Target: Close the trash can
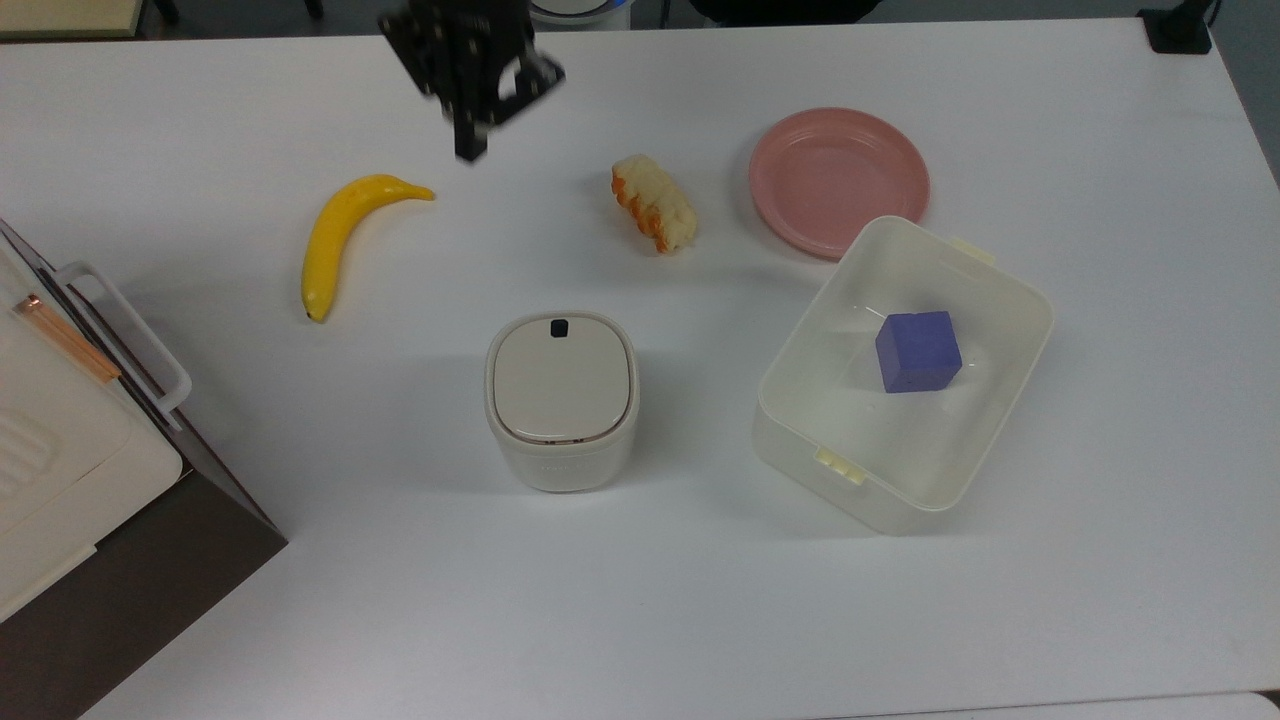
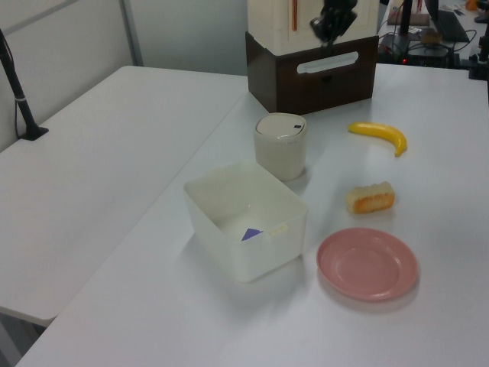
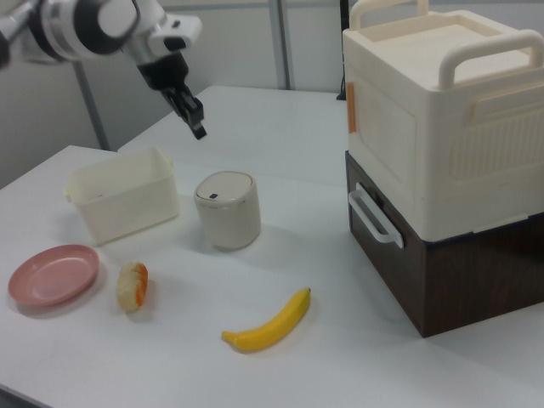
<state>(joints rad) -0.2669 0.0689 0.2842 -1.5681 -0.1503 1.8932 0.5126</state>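
The cream-white trash can stands mid-table with its beige lid lying flat and level with the rim, the dark button on the lid's far edge. It also appears in the left view and the right view. My black gripper hangs high above the table, well off the can toward the top view's upper left, its fingers shut with nothing between them. It is also seen in the left view and the right view.
A yellow banana lies left of the can in the top view. Beyond it are an orange-and-white piece of food and a pink plate. A translucent tub holds a purple cube. A cream-and-brown box stands at the left edge.
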